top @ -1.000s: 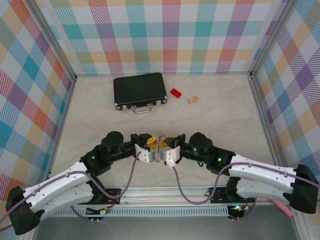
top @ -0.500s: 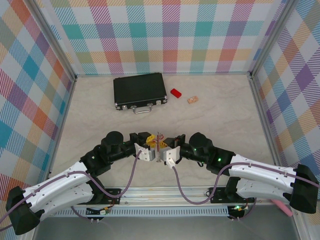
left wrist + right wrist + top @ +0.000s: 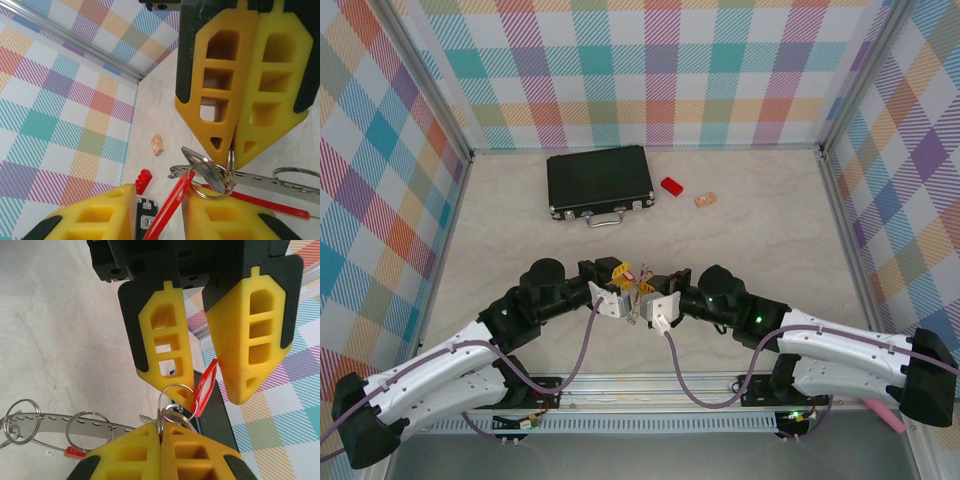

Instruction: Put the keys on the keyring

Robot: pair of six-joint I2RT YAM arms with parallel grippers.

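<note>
Top external: left end effector [image 3: 211, 397], narrowly parted on red-headed silver key [image 3: 205, 387], has tilted it leftward, nearside of black case [image 3: 598, 178]; right end effector [image 3: 161, 432] clamps silver wire keyring [image 3: 52, 418]; threading seems underway.

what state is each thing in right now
left claw, part open on the key
right claw, shut on a keyring loop
key, held by its red head, tip at that loop
keyring, pinched by one loop
black case, closed
</note>
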